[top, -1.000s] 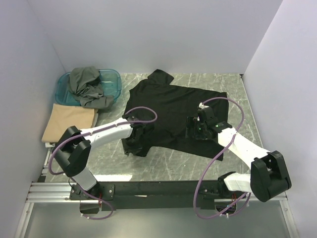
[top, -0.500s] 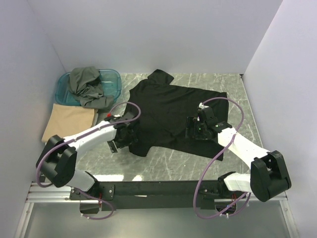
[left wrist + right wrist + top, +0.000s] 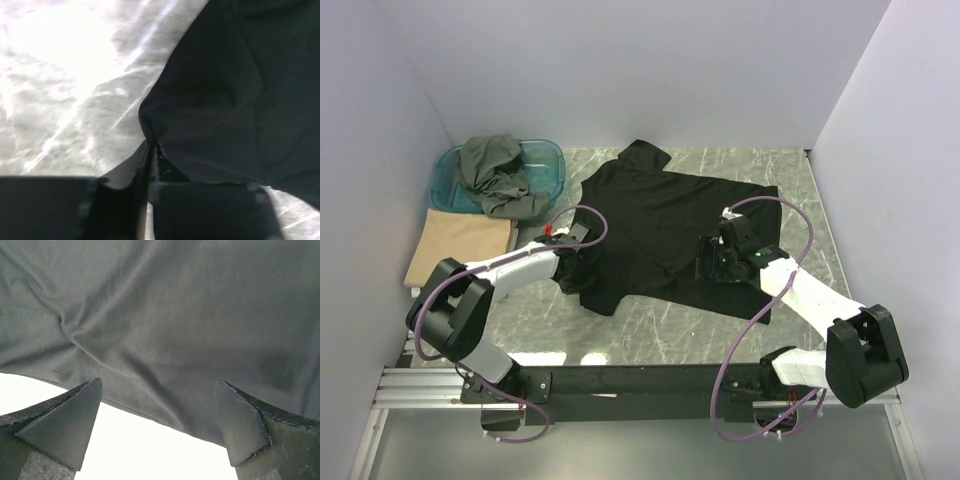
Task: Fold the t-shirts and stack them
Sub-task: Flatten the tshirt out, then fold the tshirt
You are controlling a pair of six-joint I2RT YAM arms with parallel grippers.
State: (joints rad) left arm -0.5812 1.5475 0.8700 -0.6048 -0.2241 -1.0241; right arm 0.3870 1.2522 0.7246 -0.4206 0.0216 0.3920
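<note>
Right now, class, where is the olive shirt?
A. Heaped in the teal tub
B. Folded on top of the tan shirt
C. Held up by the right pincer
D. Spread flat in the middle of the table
A: the olive shirt lies crumpled in the tub; the one spread mid-table is the black shirt.

first shirt [image 3: 495, 172] in tub [image 3: 550, 172] | second shirt [image 3: 460, 245] before, maybe touching | third shirt [image 3: 660, 215] right

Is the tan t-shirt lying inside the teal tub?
No, the tan t-shirt lies folded flat on the table outside the teal tub, which holds the crumpled grey-olive t-shirt.
</note>
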